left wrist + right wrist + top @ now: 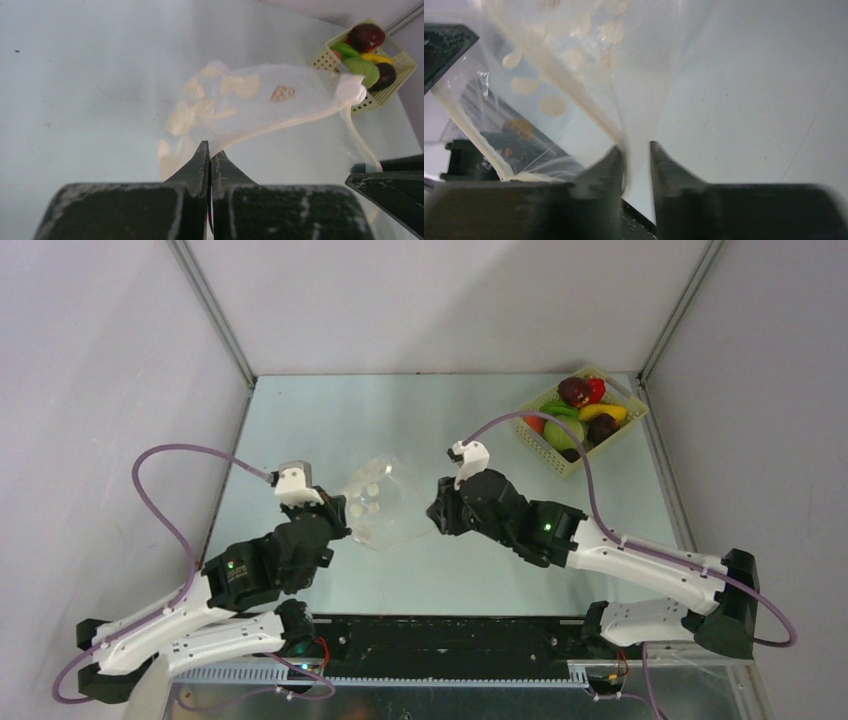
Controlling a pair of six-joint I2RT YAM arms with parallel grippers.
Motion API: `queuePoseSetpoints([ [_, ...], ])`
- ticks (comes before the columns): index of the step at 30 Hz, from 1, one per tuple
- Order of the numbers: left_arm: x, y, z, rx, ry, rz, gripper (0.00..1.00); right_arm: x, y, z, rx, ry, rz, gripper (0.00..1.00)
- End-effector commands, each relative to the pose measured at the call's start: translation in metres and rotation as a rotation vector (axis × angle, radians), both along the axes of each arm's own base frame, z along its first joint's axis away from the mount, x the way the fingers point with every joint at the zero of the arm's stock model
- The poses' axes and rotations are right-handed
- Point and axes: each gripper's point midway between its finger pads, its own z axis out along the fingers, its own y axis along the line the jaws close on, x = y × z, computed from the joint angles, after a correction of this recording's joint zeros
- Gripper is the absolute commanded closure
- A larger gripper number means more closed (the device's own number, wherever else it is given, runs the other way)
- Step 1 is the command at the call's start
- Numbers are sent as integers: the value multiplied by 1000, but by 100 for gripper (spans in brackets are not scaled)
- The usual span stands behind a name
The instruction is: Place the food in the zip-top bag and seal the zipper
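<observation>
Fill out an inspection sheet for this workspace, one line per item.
Surface: pale green table, a few faint marks.
Job's things: zip-top bag stretched between the two grippers, with no food seen inside it. The zipper looks parted. The food is piled in the yellow basket at the far right corner.
Clutter: nothing seen.
Grippers: left gripper has its fingers shut on the bag's edge. Right gripper has its fingers slightly apart, with the bag's edge in the gap.
Cables: purple cables loop from each wrist, away from the bag.
Surroundings: grey walls and metal frame posts.
</observation>
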Motion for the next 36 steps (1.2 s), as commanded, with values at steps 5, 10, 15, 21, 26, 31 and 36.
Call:
queuePoseSetpoints([
  [5,11,-23,7,117,11,-55,100,-3,30,33,119,-56,136,10],
  [10,18,-37,4,141,25,-50,100,-4,15,56,169,-82,176,1],
  [15,31,-24,20,221,19,74,100,9,-24,74,186,-100,98,1],
  [21,42,7,18,370,72,176,100,53,-99,69,105,-128,-154,1],
  [26,48,44,19,457,100,282,100,89,-166,51,48,-96,-361,0],
  [31,47,73,32,570,86,406,100,115,-215,18,-1,-2,-526,1],
  [36,62,52,28,568,108,331,100,139,-253,2,-16,36,-608,0],
])
